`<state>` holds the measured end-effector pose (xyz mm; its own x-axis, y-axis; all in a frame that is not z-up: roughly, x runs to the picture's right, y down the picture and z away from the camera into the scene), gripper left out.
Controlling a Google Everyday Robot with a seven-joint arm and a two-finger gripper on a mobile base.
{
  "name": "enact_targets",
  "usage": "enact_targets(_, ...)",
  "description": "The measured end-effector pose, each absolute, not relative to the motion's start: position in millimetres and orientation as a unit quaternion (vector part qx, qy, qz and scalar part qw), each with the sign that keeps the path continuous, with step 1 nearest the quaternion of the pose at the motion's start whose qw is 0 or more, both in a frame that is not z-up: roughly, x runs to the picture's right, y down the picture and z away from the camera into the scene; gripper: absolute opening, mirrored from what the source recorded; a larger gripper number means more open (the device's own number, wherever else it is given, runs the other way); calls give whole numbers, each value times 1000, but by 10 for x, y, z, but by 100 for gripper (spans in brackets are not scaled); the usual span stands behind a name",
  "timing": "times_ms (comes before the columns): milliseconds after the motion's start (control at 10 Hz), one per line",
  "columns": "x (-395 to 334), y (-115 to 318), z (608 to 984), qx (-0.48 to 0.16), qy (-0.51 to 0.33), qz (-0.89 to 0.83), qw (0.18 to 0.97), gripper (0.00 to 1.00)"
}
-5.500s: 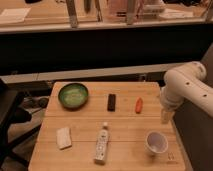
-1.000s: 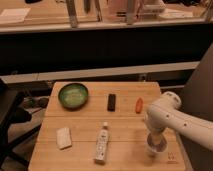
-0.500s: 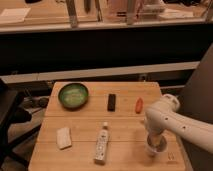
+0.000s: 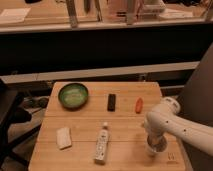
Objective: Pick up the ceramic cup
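Note:
The ceramic cup is a small white cup near the front right corner of the wooden table. It is partly covered by my gripper, and much of its inside, rim and side show. The gripper hangs from the white arm, which reaches in from the right and comes straight down onto the cup. I cannot tell whether the cup rests on the table or is held.
A wide green bowl stands at the back left. A black bar and a small orange item lie at the back middle. A white bottle lies front middle and a pale block front left.
Since 5.5 s ago the arm has come down from the right edge onto the cup. Over the last second it has hardly moved.

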<state>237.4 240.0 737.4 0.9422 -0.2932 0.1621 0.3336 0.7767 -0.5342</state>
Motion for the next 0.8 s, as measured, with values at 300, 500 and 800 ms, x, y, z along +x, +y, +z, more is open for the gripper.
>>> enact_targets(300, 2378, 2376, 7367, -285, -37, -166, 943, 14)
enact_targets(500, 2353, 2297, 7316, -281, -35, -175, 943, 4)
enact_targets(800, 2257, 2214, 7255, -277, -36, -189, 942, 4)
